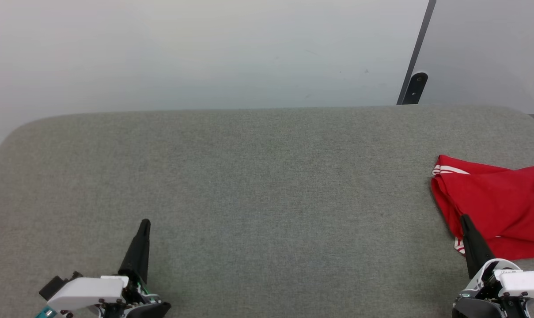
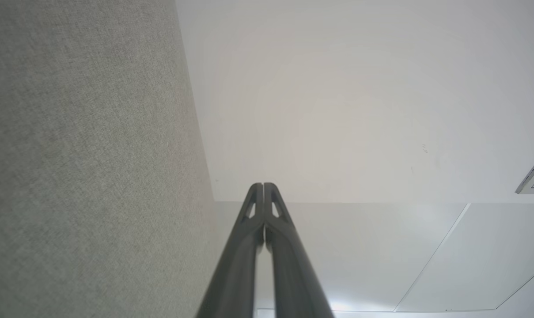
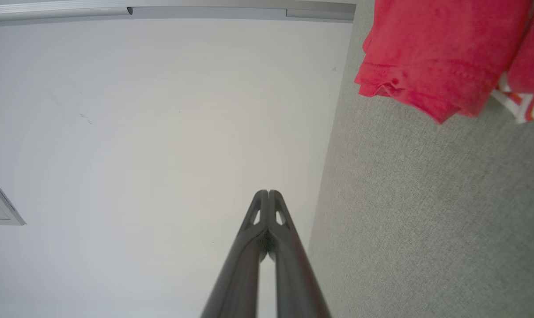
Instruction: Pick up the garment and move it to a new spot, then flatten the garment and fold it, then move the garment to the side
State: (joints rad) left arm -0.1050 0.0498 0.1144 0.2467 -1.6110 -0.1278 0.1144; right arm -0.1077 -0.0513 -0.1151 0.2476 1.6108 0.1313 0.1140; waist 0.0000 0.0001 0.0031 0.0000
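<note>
The garment [image 1: 501, 203] is a red shirt with white-and-red striped trim, lying bunched at the right edge of the grey table [image 1: 249, 185] and partly cut off by the picture's edge. My right gripper [image 1: 464, 217] is shut and empty, its tip over the garment's near left part; whether it touches the cloth I cannot tell. In the right wrist view the garment [image 3: 434, 57] lies at the upper right, apart from the shut right gripper [image 3: 269, 192]. At the lower left my left gripper [image 1: 145, 222] is shut and empty over bare table. The left wrist view shows that gripper [image 2: 263, 184] with its fingertips pressed together.
The grey cloth-covered table has rounded far corners and a pale wall [image 1: 205, 53] beyond its far edge. A dark bracket [image 1: 416, 87] on a slanted dark line stands at the back right. Bare table stretches between the two grippers.
</note>
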